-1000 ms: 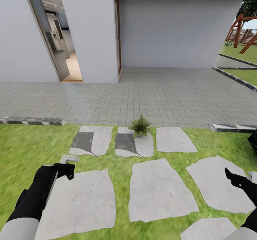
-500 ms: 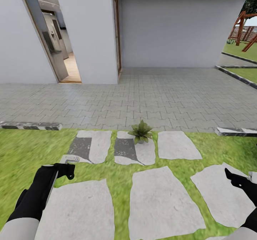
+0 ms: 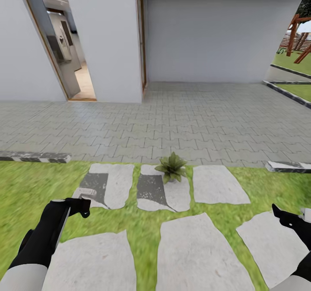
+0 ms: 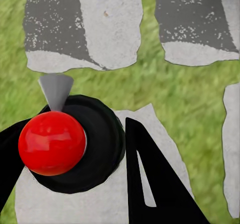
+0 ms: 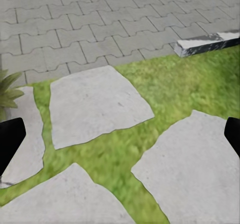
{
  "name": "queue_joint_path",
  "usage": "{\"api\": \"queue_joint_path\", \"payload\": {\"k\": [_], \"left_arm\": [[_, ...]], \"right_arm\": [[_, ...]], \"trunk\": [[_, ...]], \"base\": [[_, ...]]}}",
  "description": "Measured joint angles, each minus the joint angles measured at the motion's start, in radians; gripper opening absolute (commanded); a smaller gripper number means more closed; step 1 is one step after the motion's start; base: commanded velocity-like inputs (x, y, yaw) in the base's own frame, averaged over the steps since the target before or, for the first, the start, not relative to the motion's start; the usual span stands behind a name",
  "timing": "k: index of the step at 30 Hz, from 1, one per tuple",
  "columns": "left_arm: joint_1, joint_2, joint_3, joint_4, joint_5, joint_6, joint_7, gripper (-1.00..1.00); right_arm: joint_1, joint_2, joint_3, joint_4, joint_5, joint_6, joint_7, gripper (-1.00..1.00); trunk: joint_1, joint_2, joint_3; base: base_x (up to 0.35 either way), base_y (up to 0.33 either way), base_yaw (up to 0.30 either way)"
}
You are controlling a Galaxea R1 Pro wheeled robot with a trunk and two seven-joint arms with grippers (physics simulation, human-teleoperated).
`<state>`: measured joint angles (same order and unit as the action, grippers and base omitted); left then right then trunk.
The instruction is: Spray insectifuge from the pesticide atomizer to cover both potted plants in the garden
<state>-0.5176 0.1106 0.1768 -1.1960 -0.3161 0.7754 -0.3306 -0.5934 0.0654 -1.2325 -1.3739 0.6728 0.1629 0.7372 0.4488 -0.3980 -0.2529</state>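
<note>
The spray bottle [image 3: 82,194] is pinched in the left tool [image 3: 77,205], its red collar [image 4: 51,142] seen between the fingers. The right tool [image 3: 288,218] is held spread, with nothing in it. One potted plant [image 3: 172,168] is seen on a stepping stone [image 3: 166,191] in the lawn [image 3: 26,191].

left end effector [image 4: 85,149] clamped on pesticide atomizer [image 4: 51,142] | red collar, grey nozzle | above stepping stones [image 4: 85,29], lawn [image 4: 165,92]
</note>
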Motion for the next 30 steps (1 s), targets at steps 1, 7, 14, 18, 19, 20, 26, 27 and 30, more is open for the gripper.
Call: {"api": "queue_joint_path", "payload": {"k": [1, 7, 14, 18, 19, 20, 26, 27, 30], "left_arm": [[0.0, 0.0, 0.0, 0.0, 0.0, 0.0, 0.0, -1.0], [0.0, 0.0, 0.0, 0.0, 0.001, 0.0, 0.0, -1.0], [0.0, 0.0, 0.0, 0.0, 0.002, 0.0, 0.0, -1.0], [0.0, 0.0, 0.0, -0.001, 0.0, 0.001, 0.0, -1.0], [0.0, 0.0, 0.0, -0.001, 0.0, 0.001, 0.0, -1.0], [0.0, 0.0, 0.0, -0.001, 0.0, 0.001, 0.0, -1.0], [0.0, 0.0, 0.0, -0.001, 0.0, 0.0, 0.0, -1.0], [0.0, 0.0, 0.0, -0.001, 0.0, 0.001, 0.0, -1.0], [0.0, 0.0, 0.0, -0.001, 0.0, 0.0, 0.0, -1.0]], "right_arm": [[0.0, 0.0, 0.0, 0.0, 0.0, 0.0, 0.0, 1.0], [0.0, 0.0, 0.0, -0.001, 0.0, 0.0, 0.0, 1.0], [0.0, 0.0, 0.0, -0.001, 0.0, 0.0, 0.0, 1.0], [0.0, 0.0, 0.0, -0.001, 0.0, 0.0, 0.0, 1.0], [0.0, 0.0, 0.0, -0.001, 0.0, 0.0, 0.0, 1.0], [0.0, 0.0, 0.0, -0.001, 0.0, 0.0, 0.0, 1.0], [0.0, 0.0, 0.0, -0.001, 0.0, 0.0, 0.0, 1.0], [0.0, 0.0, 0.0, -0.001, 0.0, 0.0, 0.0, 1.0], [0.0, 0.0, 0.0, -0.001, 0.0, 0.0, 0.0, 1.0]], "trunk": [[0.0, 0.0, 0.0], [0.0, 0.0, 0.0], [0.001, 0.0, 0.0], [0.0, 0.0, 0.003], [0.0, 0.0, 0.004], [0.0, 0.0, 0.005], [0.0, 0.0, 0.012], [0.0, 0.0, 0.013], [0.0, 0.0, 0.017]], "base": [[0.34, 0.0, 0.0], [0.34, 0.0, 0.0], [0.34, 0.012, -0.021], [0.319, 0.161, -0.203], [0.304, 0.208, -0.218], [0.301, 0.217, -0.219], [0.297, 0.231, -0.221], [0.295, 0.237, -0.222], [0.295, 0.239, -0.222]]}}
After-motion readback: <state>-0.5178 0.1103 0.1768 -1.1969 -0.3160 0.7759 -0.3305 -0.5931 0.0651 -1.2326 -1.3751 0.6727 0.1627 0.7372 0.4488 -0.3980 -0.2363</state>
